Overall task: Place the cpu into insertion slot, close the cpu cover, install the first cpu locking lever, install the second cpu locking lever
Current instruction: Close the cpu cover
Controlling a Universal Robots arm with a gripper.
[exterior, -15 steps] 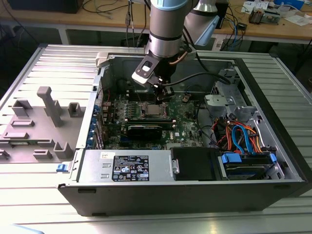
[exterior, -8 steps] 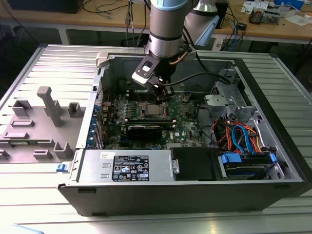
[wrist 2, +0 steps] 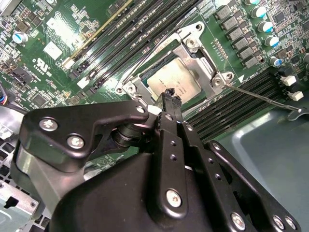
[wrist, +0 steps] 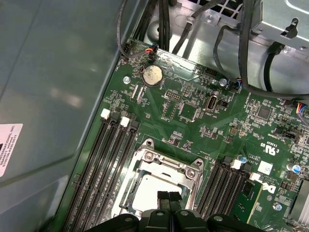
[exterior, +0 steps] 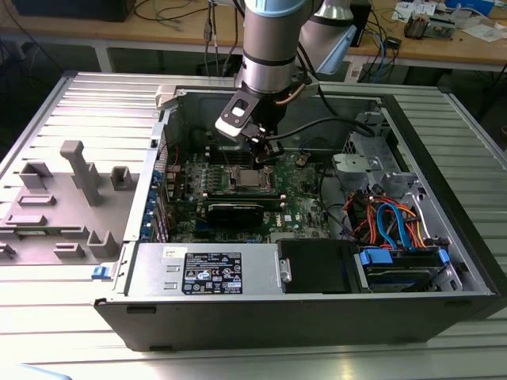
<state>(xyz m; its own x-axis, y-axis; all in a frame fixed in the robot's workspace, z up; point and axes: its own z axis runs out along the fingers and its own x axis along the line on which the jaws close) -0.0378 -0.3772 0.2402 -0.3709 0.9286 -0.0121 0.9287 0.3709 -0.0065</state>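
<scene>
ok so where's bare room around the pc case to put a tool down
Bare ribbed table along the case near wall, and the strip on the exterior view's right. Crowded: the gripper over the chip, and the cables inside.

- The cpu (wrist 2: 175,79) has a dull, pale grey metal top, smooth.
- The cpu cover (wrist 2: 205,63) is brighter bare metal, faintly shiny.
- The end effector (wrist 2: 170,96) looks like matt black metal, perhaps plastic, with shiny screws.
- The circuit board (wrist: 193,130) is glossy green.

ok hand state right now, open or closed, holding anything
hand: closed, fingertips together with nothing between them, poised over the cpu.
</scene>
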